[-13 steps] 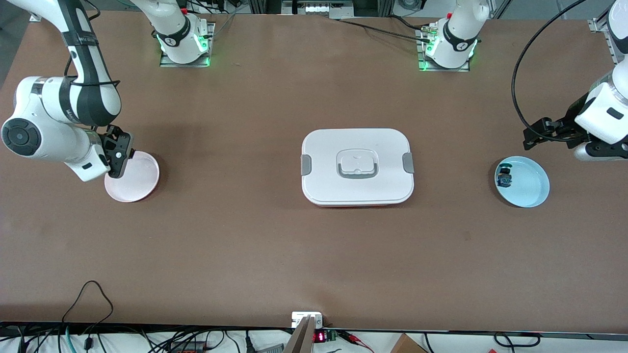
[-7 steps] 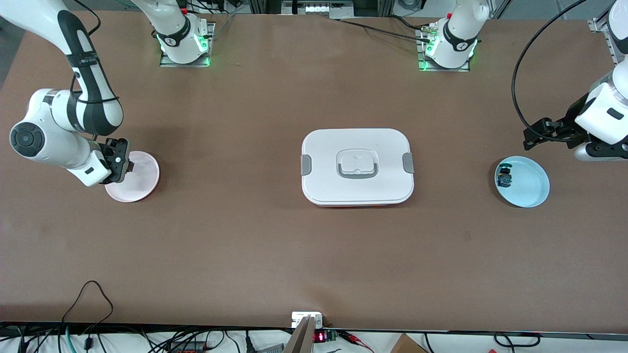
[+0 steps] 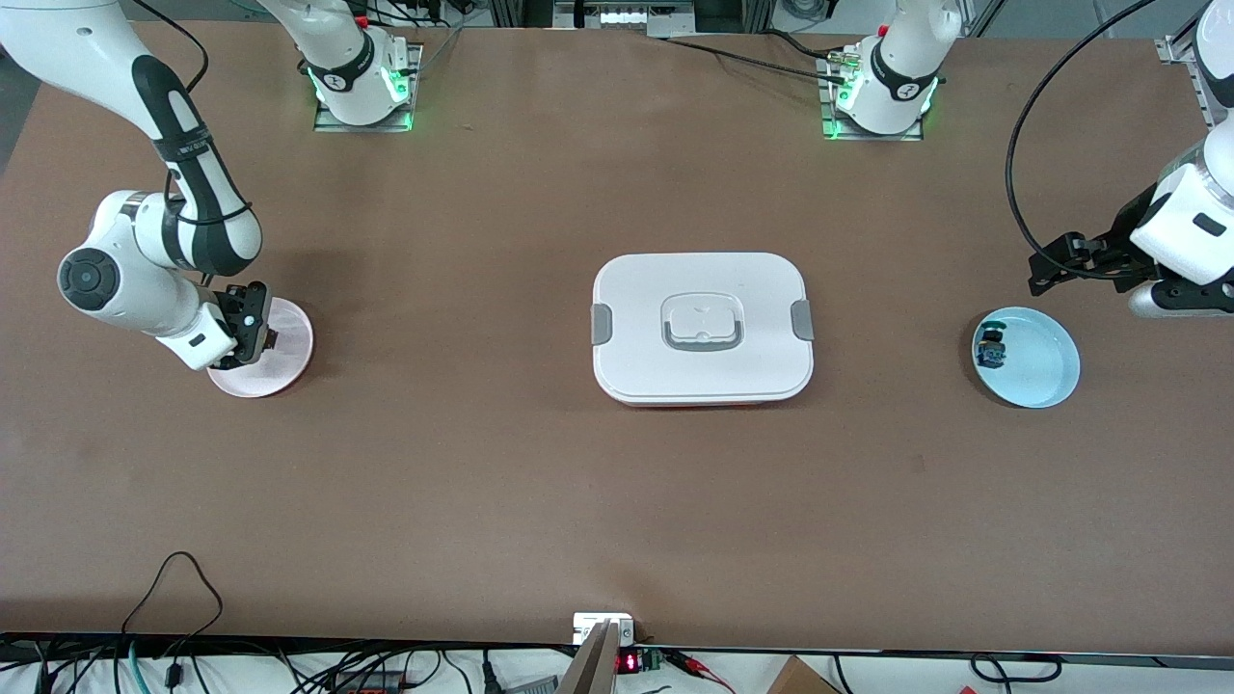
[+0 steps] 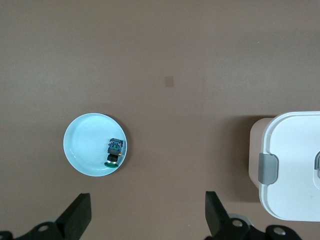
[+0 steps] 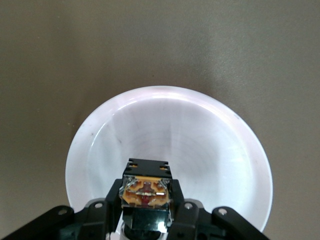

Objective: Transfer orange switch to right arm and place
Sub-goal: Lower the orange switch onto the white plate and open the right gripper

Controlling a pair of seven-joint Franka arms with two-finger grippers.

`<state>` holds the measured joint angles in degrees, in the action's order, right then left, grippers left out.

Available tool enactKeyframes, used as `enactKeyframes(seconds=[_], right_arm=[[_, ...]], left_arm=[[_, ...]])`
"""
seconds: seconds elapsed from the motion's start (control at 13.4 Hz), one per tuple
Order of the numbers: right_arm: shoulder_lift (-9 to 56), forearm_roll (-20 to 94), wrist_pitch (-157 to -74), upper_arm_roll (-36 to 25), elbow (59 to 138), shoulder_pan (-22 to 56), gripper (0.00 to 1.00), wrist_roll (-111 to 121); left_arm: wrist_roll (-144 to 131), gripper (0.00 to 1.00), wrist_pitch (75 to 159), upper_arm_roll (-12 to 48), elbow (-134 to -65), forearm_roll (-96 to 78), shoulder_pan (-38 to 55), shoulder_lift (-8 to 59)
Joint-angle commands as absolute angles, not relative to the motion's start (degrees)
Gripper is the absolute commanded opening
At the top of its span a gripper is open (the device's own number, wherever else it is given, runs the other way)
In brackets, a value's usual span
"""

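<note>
My right gripper point(image 3: 253, 333) is low over the pink plate point(image 3: 287, 355) at the right arm's end of the table. It is shut on the orange switch point(image 5: 146, 192), a black body with an orange block, held over the plate's inside point(image 5: 200, 145). In the right wrist view the right gripper point(image 5: 146, 212) clamps the switch from both sides. I cannot tell if the switch touches the plate. My left gripper point(image 3: 1056, 262) is open and empty, up in the air beside the light blue plate point(image 3: 1046, 376); the left arm waits.
The light blue plate point(image 4: 82, 155) holds a switch with a blue-green block point(image 4: 114, 151), also seen in the front view point(image 3: 990, 345). A white lidded box point(image 3: 702, 328) with grey latches stands at the table's middle; its edge shows in the left wrist view point(image 4: 295, 165).
My right gripper has come down toward the pink plate with the orange switch in it. The left arm has not moved.
</note>
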<state>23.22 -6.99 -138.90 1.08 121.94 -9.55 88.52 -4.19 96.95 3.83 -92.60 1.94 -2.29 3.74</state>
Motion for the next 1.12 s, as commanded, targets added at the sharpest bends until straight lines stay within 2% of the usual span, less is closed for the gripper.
enactKeyframes(seconds=[0.0,0.15,0.22,0.3,0.37,0.67,1.05], right_arm=[[22.8,-7.7,-142.7,1.6,123.8,-10.5,0.05,91.1],[23.1,-7.7,-145.1,1.6,124.6,-11.3,0.06,92.3],[23.1,-7.7,-145.1,1.7,124.6,-11.3,0.13,92.3],[23.1,-7.6,-144.8,1.7,124.6,-11.3,0.58,91.5],[22.9,-7.6,-144.6,1.7,124.6,-11.6,0.99,91.4],[20.4,-6.3,-138.4,1.7,123.5,-12.1,1.00,91.3],[17.0,-3.3,-127.8,1.8,116.8,-10.6,1.00,87.2]], left_arm=[[-4.6,1.00,96.0,3.5,-90.7,0.9,-2.2,4.5],[-4.6,1.00,96.0,3.5,-90.7,0.9,-2.3,4.6],[-4.6,1.00,96.0,3.5,-90.7,0.9,-2.4,4.5],[-4.6,1.00,96.0,3.5,-90.7,0.9,-2.4,4.5],[-4.6,1.00,96.0,3.5,-90.7,0.9,-2.3,4.5],[-4.6,1.00,96.0,3.5,-90.7,0.9,-2.4,4.6],[-4.6,1.00,96.0,3.4,-90.7,0.9,-2.4,4.6]])
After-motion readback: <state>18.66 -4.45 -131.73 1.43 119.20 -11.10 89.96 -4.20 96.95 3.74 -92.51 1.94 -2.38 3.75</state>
